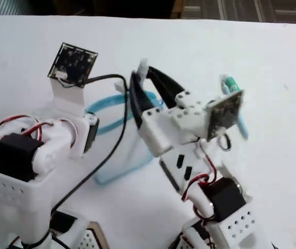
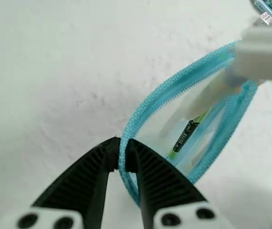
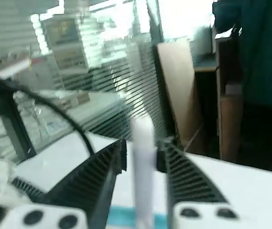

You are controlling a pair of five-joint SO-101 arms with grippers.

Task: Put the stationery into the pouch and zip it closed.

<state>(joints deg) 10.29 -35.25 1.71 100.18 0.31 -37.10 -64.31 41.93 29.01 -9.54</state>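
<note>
The clear pouch [image 1: 121,151] with a blue zipper edge [image 2: 174,90] lies on the white table between the arms, its mouth open. My left gripper [image 2: 122,160] is shut on the zipper edge at one end of the mouth. Inside the pouch lies a black and green pen [image 2: 187,134]. My right gripper [image 1: 143,73] hangs above the pouch mouth with its tips raised. It is shut on a white stick [image 3: 143,162], whose end pokes out past the fingers [image 1: 143,66]. This white stick shows as a blur over the mouth [image 2: 264,52].
A teal and light-blue pen-like item [image 1: 231,83] lies on the table to the right, partly hidden behind the right wrist's camera board [image 1: 223,111]. A black cable [image 1: 117,129] runs from the left arm across the pouch. The table stretches bare toward the back.
</note>
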